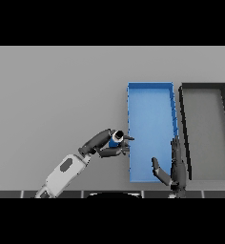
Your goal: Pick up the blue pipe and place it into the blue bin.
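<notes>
The grey desk (57, 95) fills the frame. Right of centre lies the blue bin (150, 133), with a dark grey bin (207, 131) beside it at the right edge. At lower centre, the left hand (105, 143) has its fingers curled around the blue pipe (115, 139), just beside the blue bin's left wall. The right hand (174, 169), fingers straight, shows at lower right over the blue bin's near corner.

Matt blue bin (150, 86), smooth table (57, 95)

No text, label, brand, number or sign can be read on anything here.
</notes>
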You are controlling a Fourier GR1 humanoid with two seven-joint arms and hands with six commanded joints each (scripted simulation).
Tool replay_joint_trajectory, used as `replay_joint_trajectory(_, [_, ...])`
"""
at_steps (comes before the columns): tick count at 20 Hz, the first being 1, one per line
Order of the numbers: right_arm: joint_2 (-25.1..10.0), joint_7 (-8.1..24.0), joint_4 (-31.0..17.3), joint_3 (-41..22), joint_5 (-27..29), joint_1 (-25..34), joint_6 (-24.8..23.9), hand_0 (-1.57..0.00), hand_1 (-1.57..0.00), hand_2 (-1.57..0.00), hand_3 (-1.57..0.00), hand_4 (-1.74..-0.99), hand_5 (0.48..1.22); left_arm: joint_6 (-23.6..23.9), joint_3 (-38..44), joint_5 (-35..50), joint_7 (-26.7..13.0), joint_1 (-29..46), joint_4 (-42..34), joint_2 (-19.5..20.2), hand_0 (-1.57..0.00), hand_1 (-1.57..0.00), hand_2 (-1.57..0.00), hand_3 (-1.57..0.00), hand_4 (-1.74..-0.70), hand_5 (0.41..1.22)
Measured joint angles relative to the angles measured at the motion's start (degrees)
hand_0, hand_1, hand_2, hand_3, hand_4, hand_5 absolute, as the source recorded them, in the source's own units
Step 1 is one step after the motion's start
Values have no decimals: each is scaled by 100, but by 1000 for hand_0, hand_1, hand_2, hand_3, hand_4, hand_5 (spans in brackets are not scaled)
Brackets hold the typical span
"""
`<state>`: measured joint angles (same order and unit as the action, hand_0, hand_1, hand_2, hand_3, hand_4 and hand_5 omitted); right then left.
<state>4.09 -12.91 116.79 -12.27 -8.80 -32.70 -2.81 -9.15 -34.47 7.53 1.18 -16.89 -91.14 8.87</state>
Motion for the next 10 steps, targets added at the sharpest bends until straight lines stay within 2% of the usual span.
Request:
replay_joint_trajectory(1, [-146,54,255,-27,175,-55,190,1,1,1,1,-1215,561,-64,-21,14,91,72,-55,50,-1571,-1571,-1571,-1440,-1731,1221])
replay_joint_trajectory(4, [-658,1161,467,-96,386,246,781,1,1,1,1,-1260,523,-70,-38,-31,24,76,-87,24,-1571,-1571,-1571,-1440,-1731,1221])
replay_joint_trajectory(6, [-874,1550,645,-259,312,584,1019,1,1,1,1,-1286,520,-81,-46,-62,8,109,-74,17,-1571,-1571,-1571,-1439,-1731,1221])
replay_joint_trajectory(10, [-985,2312,930,-715,251,1398,1405,1,1,1,1,-1297,522,-116,27,-77,-24,28,13,-6,-1571,-1571,-1571,-1437,-1732,1221])
